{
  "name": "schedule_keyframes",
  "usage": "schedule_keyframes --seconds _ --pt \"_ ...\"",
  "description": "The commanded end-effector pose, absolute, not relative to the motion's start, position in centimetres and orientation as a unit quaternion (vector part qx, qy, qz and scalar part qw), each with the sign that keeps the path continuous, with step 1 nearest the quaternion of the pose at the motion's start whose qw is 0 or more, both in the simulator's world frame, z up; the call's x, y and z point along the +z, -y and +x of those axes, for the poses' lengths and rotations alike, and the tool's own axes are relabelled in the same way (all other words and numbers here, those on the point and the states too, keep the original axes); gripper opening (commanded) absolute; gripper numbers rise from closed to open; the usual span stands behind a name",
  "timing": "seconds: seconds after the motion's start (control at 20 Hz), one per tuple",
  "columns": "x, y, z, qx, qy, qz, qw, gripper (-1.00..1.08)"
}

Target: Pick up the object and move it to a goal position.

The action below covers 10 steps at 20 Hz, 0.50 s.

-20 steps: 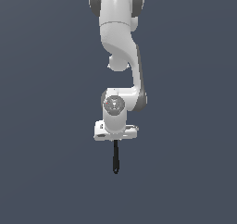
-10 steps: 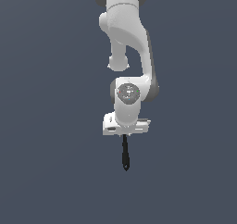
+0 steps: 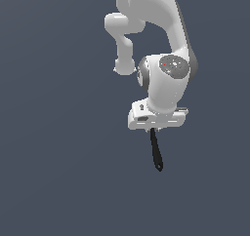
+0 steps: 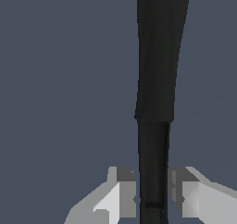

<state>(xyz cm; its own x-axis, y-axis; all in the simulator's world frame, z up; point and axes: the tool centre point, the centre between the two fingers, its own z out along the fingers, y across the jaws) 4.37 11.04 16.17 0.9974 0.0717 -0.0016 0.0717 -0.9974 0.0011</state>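
Utensil (image 3: 156,152): thin, black, long slim handle. Location: lower centre-right of the exterior view, hanging below the gripper (image 3: 153,128), tilted slightly toward that view's right at its free end. Clear of the grey surface (image 3: 58,181), as far as can be judged.

Gripper: clamped on the utensil; in the wrist view the fingers (image 4: 121,190) press the dark shaft (image 4: 153,172) from both sides, near one end.

Arm (image 3: 166,79): white, upper centre-right of the exterior view.

Handling note: goal position not visible. Advised: carry steadily, keep the clamp firm, avoid sudden turns, since the long free end could swing or pivot between the fingers.
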Motion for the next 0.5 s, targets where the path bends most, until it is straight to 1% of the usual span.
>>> schedule_keyframes --seconds 0.0,0.45 --pt "18.7 -13.1 4.2 0.0 -0.036 0.999 0.001 -1.0" --pt "26.1 -19.6 3.8 0.0 -0.036 0.999 0.001 -1.0"
